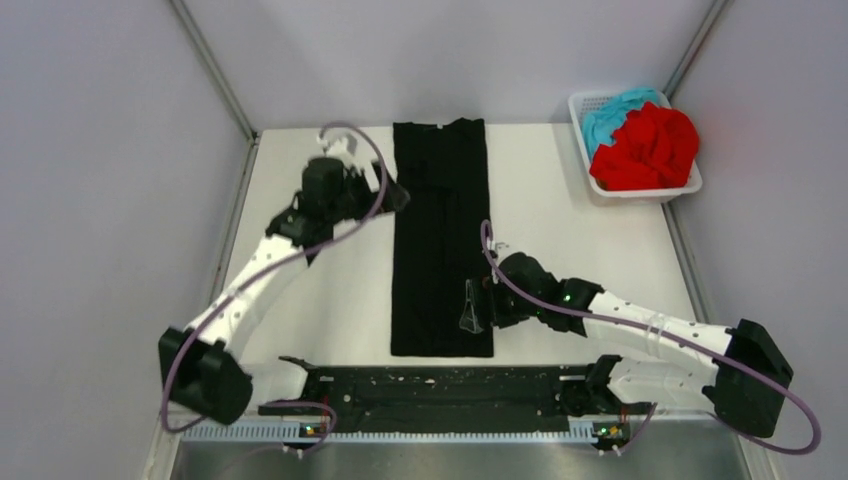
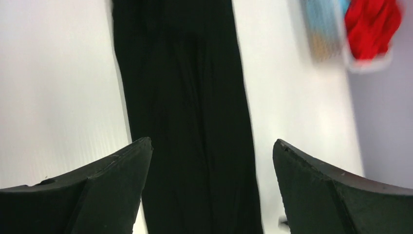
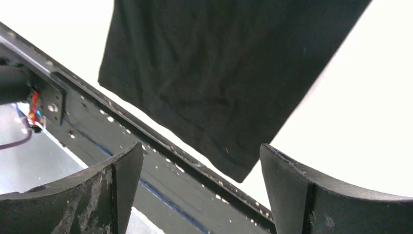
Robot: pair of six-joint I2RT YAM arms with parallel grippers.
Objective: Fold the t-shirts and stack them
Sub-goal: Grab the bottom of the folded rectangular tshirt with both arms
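My left gripper (image 2: 212, 142) and right gripper (image 3: 200, 146) both gape, empty; at 5 o'clock on the shirt (image 1: 441, 240), the right may pinch one layer, dragging the fold open

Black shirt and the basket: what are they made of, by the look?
Black t-shirt: soft matte cloth, probably knit cotton; it lies limp and flat with shallow creases. Basket: white, likely moulded plastic; rigid mesh walls with a smooth rim.
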